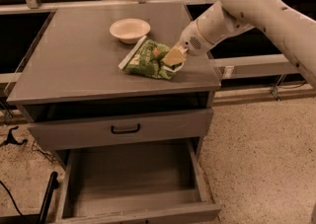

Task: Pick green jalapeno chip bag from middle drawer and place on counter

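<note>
Place step is being wrapped up: the crinkled green foil chip bag is being rested on the flat grey counter near the cream bowl, end effector at its right edge (grip state cannot be told), so release and a clean retreat are probably being called for next.

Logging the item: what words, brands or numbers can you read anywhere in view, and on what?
White lettering on the green jalapeno chip bag, lying on the counter: too blurred to read.
The cream bowl and drawer front: no text.
The gripper, at the bag's right end: no readable marking.
</note>
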Robot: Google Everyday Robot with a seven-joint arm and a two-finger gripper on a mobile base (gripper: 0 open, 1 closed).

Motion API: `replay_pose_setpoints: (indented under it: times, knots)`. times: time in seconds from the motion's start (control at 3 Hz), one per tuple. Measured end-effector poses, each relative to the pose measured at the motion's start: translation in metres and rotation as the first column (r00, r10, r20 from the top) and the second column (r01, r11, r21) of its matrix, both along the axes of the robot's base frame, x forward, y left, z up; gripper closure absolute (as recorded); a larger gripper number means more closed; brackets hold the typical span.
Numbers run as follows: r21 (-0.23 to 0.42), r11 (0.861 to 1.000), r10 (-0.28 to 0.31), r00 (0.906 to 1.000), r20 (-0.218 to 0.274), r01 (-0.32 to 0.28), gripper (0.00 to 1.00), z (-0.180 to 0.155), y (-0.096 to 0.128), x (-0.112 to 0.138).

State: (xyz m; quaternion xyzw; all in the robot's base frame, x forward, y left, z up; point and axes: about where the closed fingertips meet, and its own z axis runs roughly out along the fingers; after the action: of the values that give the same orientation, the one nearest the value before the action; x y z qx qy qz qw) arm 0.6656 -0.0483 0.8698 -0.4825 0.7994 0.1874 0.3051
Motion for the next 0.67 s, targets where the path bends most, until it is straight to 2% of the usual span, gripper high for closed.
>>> replay_pose_setpoints:
  times: [0.67]
  knots:
    - [0.0, 1.0, 0.0, 1.0, 0.0, 0.0, 0.12, 0.0, 0.0001, 0.0]
